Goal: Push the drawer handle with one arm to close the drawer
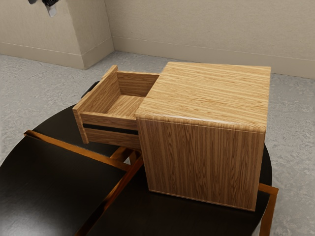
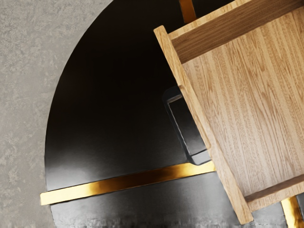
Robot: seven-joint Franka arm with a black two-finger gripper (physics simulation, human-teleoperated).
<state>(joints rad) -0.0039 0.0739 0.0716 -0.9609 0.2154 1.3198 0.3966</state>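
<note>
At the exterior view's top left edge, part of my gripper (image 1: 50, 6) hangs high, beyond the drawer front and apart from it; whether it is open or shut cannot be made out. The wooden drawer (image 1: 98, 101) stands pulled out of its cabinet (image 1: 202, 93), toward the exterior view's left. Behind the drawer front, a bit of the black handle (image 1: 90, 88) shows. From above, the wrist view has the black bar handle (image 2: 178, 127) on the outer face of the drawer (image 2: 247, 104), whose inside is bare.
A round black table (image 1: 44, 182) with orange-brown strips carries the cabinet. In the wrist view, the curved table (image 2: 104, 104) has a golden strip (image 2: 128, 180) running close to the handle, with grey floor (image 2: 23, 95) past its edge. A beige wall (image 1: 197, 29) rises behind.
</note>
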